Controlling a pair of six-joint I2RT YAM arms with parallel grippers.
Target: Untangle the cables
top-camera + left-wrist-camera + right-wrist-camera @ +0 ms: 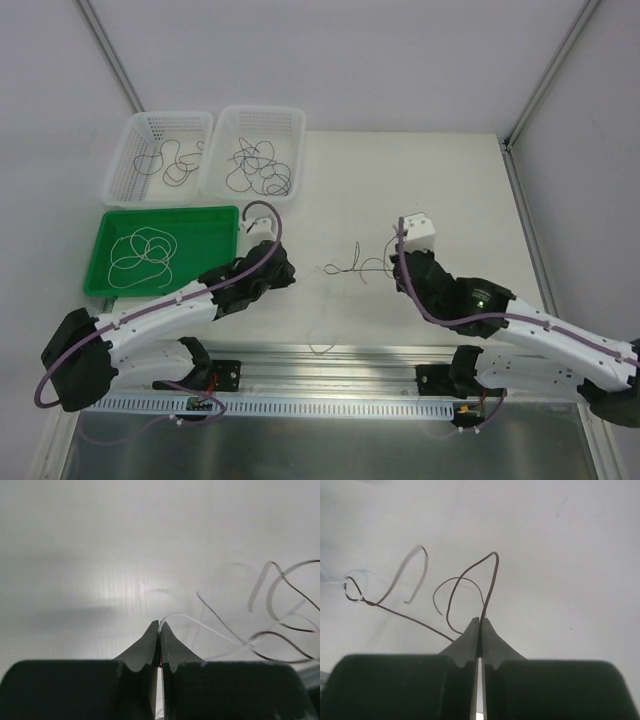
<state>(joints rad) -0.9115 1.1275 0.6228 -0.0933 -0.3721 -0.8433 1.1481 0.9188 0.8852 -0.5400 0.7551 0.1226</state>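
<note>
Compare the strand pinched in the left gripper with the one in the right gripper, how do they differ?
The left gripper holds a white strand; the right gripper holds a brownish strand. The white strand trails away low and nearly straight; the brownish strand rises from the tips into a tall arch and curls back down. Both are thread-thin and pinched at the very tips, jaws shut.

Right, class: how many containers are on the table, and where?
3. One white basket at the far left, a second white basket right of it, and a green tray just in front of the first.
</note>
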